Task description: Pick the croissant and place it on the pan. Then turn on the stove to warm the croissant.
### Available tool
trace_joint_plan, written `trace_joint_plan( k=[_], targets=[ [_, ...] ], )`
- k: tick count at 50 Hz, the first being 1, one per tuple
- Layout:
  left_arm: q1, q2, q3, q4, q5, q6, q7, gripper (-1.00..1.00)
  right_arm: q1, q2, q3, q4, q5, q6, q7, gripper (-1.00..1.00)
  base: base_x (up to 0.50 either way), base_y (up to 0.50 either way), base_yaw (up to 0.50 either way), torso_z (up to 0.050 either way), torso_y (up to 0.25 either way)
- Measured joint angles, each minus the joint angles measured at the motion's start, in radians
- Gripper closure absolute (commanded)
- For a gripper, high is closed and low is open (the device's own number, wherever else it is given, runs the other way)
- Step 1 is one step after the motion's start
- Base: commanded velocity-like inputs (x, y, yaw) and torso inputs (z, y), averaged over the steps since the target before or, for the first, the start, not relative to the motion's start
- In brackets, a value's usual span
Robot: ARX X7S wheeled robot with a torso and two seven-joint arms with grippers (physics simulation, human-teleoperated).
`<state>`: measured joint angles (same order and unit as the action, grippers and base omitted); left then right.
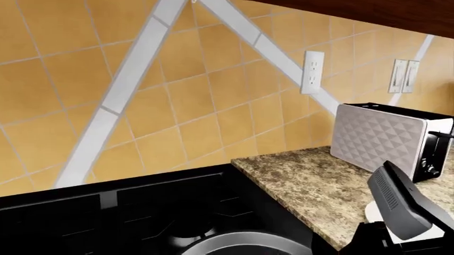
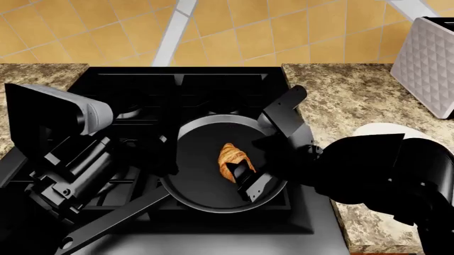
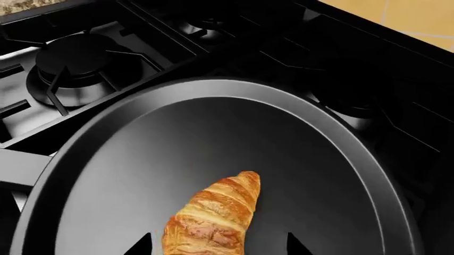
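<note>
Between the fingertips of the right gripper (image 2: 245, 175) lies the croissant (image 2: 231, 159), resting on the floor of the pan (image 2: 186, 154) near its middle. In the right wrist view the two dark fingertips (image 3: 140, 245) stand spread to either side of the croissant (image 3: 212, 218), with a gap showing between each tip and the pastry; the jaws are parted and nothing is pinched. The pan (image 3: 212, 133) sits on the grates of the stove (image 2: 212, 87), and its long handle runs from the rim on the side away from the right gripper toward the stove's front edge. The left gripper (image 1: 398, 204) is held over the left part of the stove, facing the tiled wall; the grey part visible in the left wrist view belongs to the right gripper, so whether the left one is spread or pressed together cannot be told. Beyond the right gripper, on the speckled counter (image 1: 305, 180), stands the quilted toaster (image 1: 383, 139) against the wall. A white plate (image 2: 376, 130) lies on the counter just behind the right arm, partly hidden by it.
</note>
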<state>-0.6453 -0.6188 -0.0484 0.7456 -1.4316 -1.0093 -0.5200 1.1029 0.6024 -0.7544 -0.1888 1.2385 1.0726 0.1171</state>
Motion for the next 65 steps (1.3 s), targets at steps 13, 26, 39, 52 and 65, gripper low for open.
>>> trace_joint_plan(
  k=[13,26,39,52,65],
  targets=[
    [-0.004,-0.004,0.001,0.003,-0.012,0.006,-0.008,-1.00,0.007,0.016,0.026,-0.039,0.036,0.007,0.034,-1.00,0.00,0.00,0.00,0.000,0.000],
    [-0.005,-0.013,-0.010,0.016,-0.036,0.017,-0.021,-1.00,0.001,0.048,0.083,-0.118,0.122,0.011,0.130,-1.00,0.00,0.00,0.00,0.000,0.000],
    [0.005,-0.028,-0.018,0.035,-0.048,0.021,-0.034,-1.00,-0.034,0.092,0.169,-0.216,0.224,-0.030,0.262,-1.00,0.00,0.00,0.00,0.000,0.000],
    [0.022,-0.043,-0.007,0.049,-0.035,0.013,-0.026,-1.00,-0.069,0.127,0.232,-0.308,0.307,-0.075,0.381,-1.00,0.00,0.00,0.00,0.000,0.000],
    [0.026,-0.056,0.006,0.052,-0.031,0.004,-0.030,-1.00,-0.093,0.156,0.284,-0.381,0.362,-0.122,0.474,-1.00,0.00,0.00,0.00,0.000,0.000]
  ],
)
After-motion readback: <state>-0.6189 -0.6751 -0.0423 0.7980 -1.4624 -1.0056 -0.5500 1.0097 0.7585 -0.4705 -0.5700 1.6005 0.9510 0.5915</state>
